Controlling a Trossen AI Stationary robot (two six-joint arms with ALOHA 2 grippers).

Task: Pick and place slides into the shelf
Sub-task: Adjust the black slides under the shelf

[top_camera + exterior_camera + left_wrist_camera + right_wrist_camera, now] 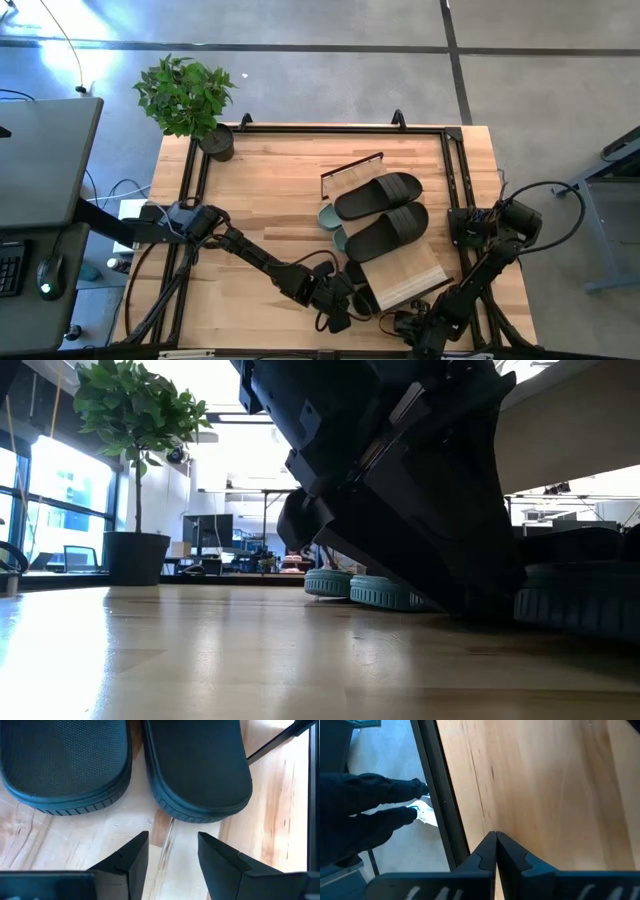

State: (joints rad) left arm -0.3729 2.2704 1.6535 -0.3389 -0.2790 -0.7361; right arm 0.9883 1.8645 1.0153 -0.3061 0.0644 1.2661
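Left tool (172, 855) sits open, empty, by two black slides (195, 765). Shelf (385, 225) mid-bench carries two black slides; green pair (333, 225) at its 9 o'clock, plant (190, 100) at 10. Right tool (495, 852) closed.

Dark arm (400, 470) over green slides (375, 590) (plant (135, 420) behind)

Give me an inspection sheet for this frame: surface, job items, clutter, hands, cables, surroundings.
Surface: light wood table, black frame round its edge.
Job's things: two black slides on the shelf; green slides beside them on the table; two black slides before the left hand.
Clutter: potted plant at the far left corner.
Hands: left hand open, empty; right hand shut, empty, near edge.
Cables: along both arms and off the left edge.
Surroundings: grey floor, desk with mouse at left.
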